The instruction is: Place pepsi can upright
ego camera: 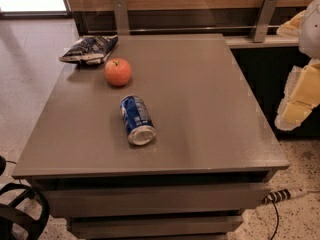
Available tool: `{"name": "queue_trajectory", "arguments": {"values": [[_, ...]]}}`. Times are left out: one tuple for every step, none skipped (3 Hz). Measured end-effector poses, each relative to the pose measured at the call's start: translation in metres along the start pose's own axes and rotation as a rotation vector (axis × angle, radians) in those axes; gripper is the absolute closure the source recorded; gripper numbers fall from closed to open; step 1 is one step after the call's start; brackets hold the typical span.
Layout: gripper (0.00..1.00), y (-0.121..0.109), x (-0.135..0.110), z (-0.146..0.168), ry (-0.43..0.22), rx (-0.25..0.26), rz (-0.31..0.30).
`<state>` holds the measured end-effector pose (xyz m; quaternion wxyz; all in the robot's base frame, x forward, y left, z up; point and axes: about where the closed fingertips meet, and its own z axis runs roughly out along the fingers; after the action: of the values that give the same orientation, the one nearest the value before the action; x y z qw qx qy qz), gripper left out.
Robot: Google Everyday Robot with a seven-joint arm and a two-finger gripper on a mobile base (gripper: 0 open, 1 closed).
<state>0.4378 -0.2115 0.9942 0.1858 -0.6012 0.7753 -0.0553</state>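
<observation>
The pepsi can (136,119) is blue with white markings and lies on its side on the grey table (200,99), left of the middle. Its silver end faces the front edge. My gripper (296,109) shows as white and yellowish parts at the right edge of the view. It hangs beside the table's right side, well to the right of the can, and touches nothing.
A red-orange apple (118,72) stands behind the can. A dark blue and white snack bag (90,49) lies at the back left corner. A counter with metal brackets (265,16) runs behind the table. A cable (282,195) lies on the floor at the front right.
</observation>
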Motion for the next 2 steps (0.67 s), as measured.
{"name": "queue_trajectory", "arguments": {"values": [[0.0,0.0,-0.001,-0.001,-0.001,0.002,0.0],[0.0,-0.011,-0.02,-0.001,-0.03,0.001,0.056]]}}
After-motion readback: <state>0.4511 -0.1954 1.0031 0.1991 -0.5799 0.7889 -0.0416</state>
